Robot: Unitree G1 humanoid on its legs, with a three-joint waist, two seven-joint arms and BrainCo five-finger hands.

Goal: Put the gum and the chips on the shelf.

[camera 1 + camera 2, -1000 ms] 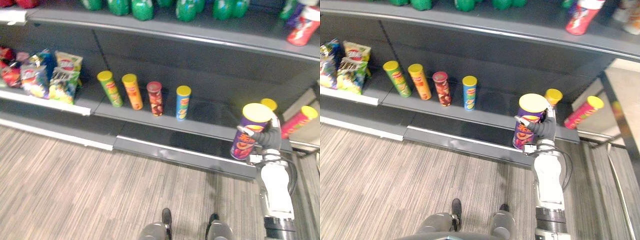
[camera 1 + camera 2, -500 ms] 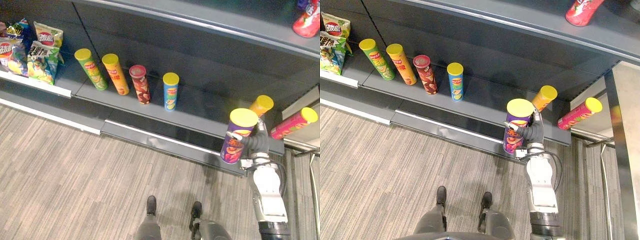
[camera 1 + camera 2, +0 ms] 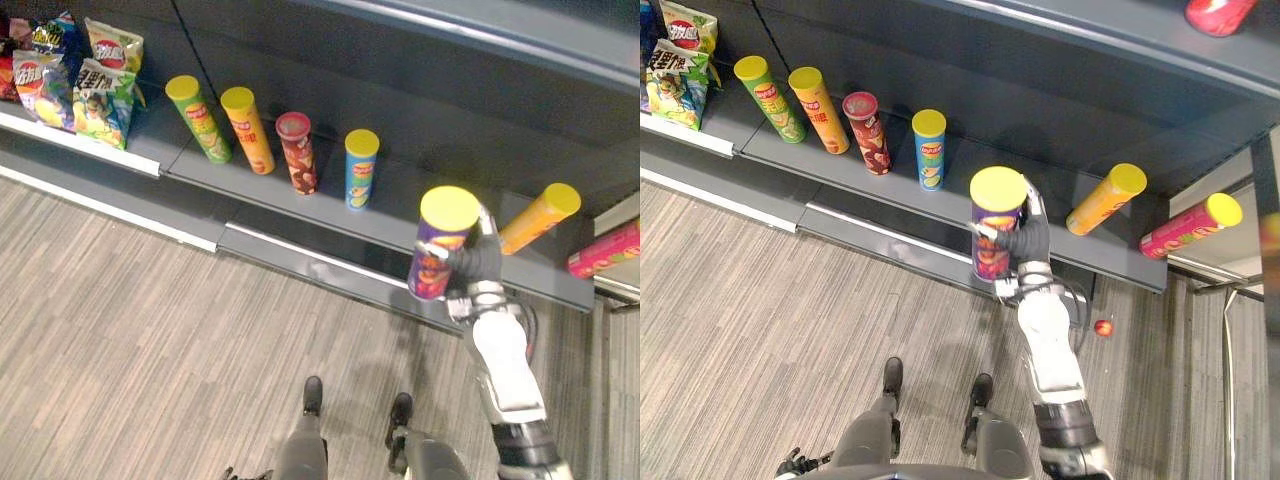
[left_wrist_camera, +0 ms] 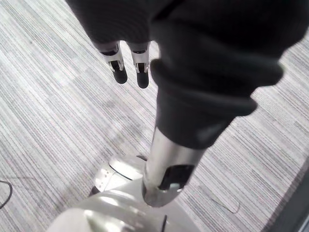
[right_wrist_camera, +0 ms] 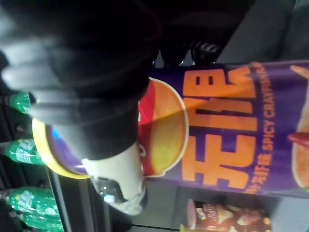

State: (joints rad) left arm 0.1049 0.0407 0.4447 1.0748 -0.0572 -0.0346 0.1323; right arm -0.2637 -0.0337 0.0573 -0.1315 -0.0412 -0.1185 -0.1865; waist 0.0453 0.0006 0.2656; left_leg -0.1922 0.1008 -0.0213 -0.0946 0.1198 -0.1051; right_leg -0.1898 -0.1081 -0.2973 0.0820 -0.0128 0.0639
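Note:
A purple chips can (image 3: 438, 250) with a yellow lid is held nearly upright in my right hand (image 3: 480, 268), whose fingers and thumb curl round its side. In the right wrist view the purple can (image 5: 231, 130) lies right against the hand's dark cover (image 5: 96, 58). The can hangs in front of the lower shelf (image 3: 325, 200), in the gap between a blue can (image 3: 360, 168) and a leaning orange can (image 3: 538, 218). My left hand (image 4: 128, 67) hangs over the striped floor with straight fingers and holds nothing.
Green (image 3: 200, 118), orange (image 3: 247, 128) and dark red (image 3: 297, 150) cans stand in a row on the shelf. Chip bags (image 3: 85, 75) lie at its far left and a pink can (image 3: 605, 250) at the far right. A small red thing (image 3: 1103, 327) lies on the floor.
The camera has shifted. Along the shelf, my right hand has carried the purple can leftward, from in front of the leaning orange can toward the blue can.

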